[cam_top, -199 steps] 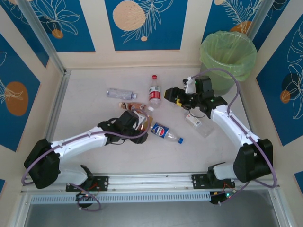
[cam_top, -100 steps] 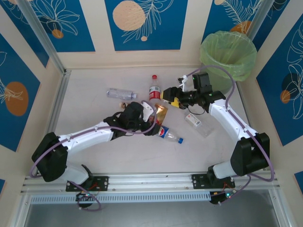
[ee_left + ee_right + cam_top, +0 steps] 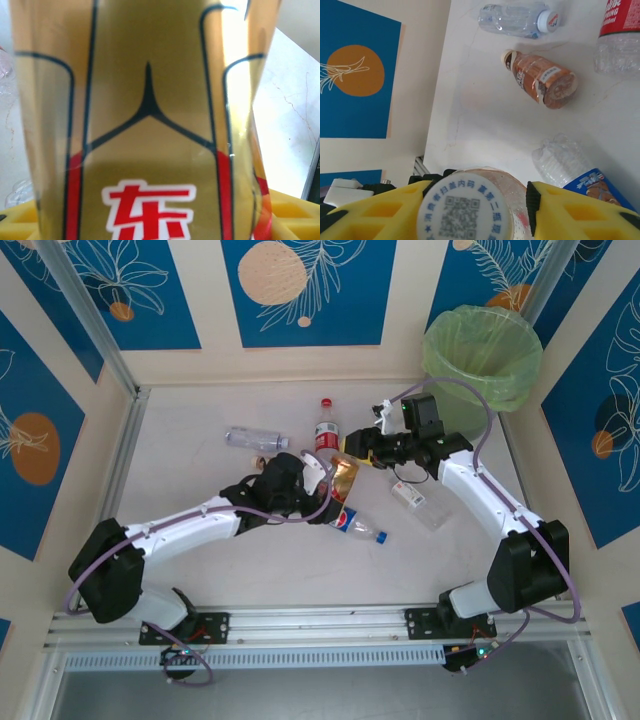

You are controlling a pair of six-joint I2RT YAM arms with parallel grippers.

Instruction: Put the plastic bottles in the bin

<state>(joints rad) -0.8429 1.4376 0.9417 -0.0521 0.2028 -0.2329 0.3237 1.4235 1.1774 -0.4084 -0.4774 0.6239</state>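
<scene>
**2 pincers meet on 1 gold-labelled bottle (image 3: 150, 100), centre of the top view.**
The left pincer (image 3: 322, 483) grasps the bottle's body, clear of the table (image 3: 180, 475). The right pincer's (image 3: 479, 190) yellow fingers (image 3: 370, 215) bracket its white cap (image 3: 464, 214), but whether they press I cannot tell. Likely best: seat the right grip squarely below the cap before the left releases, then carry to the bin (image 3: 436, 358) at upper right.

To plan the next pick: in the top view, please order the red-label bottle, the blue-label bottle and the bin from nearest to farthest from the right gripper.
1. The red-label bottle, just left of the right gripper.
2. The blue-label bottle, toward the arm bases.
3. The bin, far right corner.
</scene>
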